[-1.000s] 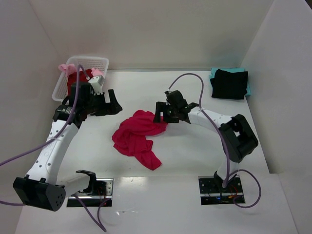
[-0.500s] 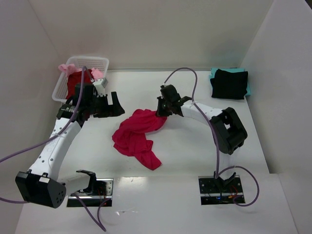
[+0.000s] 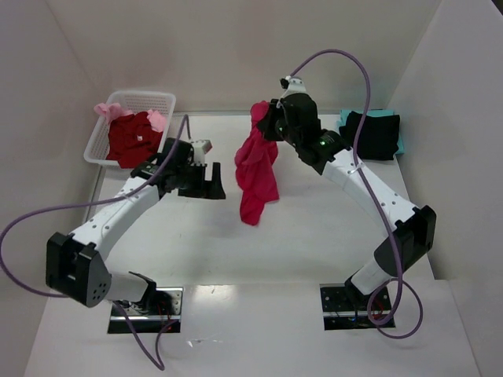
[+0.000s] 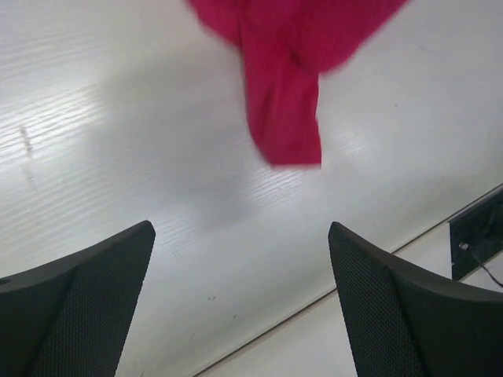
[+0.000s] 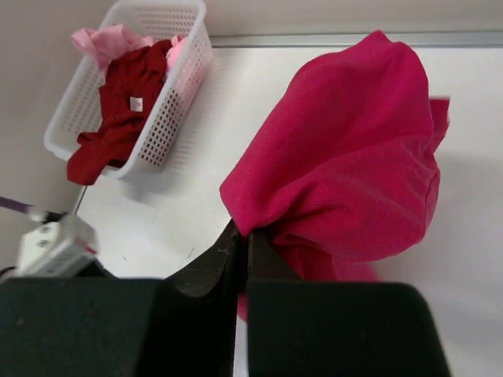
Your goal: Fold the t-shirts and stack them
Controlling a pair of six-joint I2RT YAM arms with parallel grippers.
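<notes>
The right gripper, pinched shut on the crimson tee, held it dangling above the table while the left gripper gaped empty at its 7 o'clock.

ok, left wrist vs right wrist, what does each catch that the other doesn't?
Left wrist only: the open left claw and the loose lower end of the crimson-pink t-shirt. Right wrist only: the right claw shut on its bunched top, plus the white basket holding a dark red tee and a pale pink tee. Both: that shirt and the white table.
</notes>
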